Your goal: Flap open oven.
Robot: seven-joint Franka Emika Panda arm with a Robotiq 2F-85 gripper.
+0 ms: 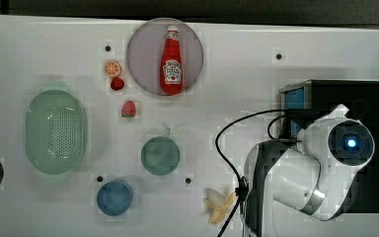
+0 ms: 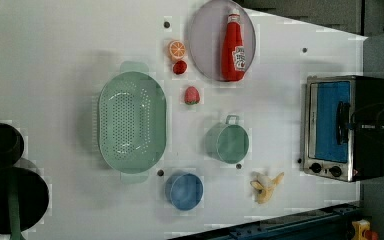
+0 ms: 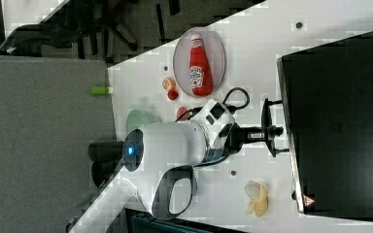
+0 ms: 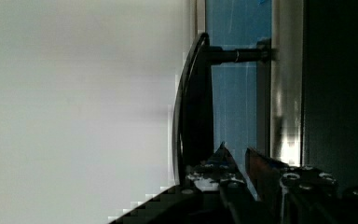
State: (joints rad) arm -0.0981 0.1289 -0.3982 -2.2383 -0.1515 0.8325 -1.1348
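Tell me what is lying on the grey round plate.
A red ketchup bottle lies flat on the plate, its cap towards the top view's top edge. Nothing else rests on it; the patch of plate beneath the bottle is covered.

I see the oven (image 2: 345,127) with a brushed silver metal frame, glossy blue-tinted door and matt black top; the desk (image 1: 39,49) looks smooth, matt white.
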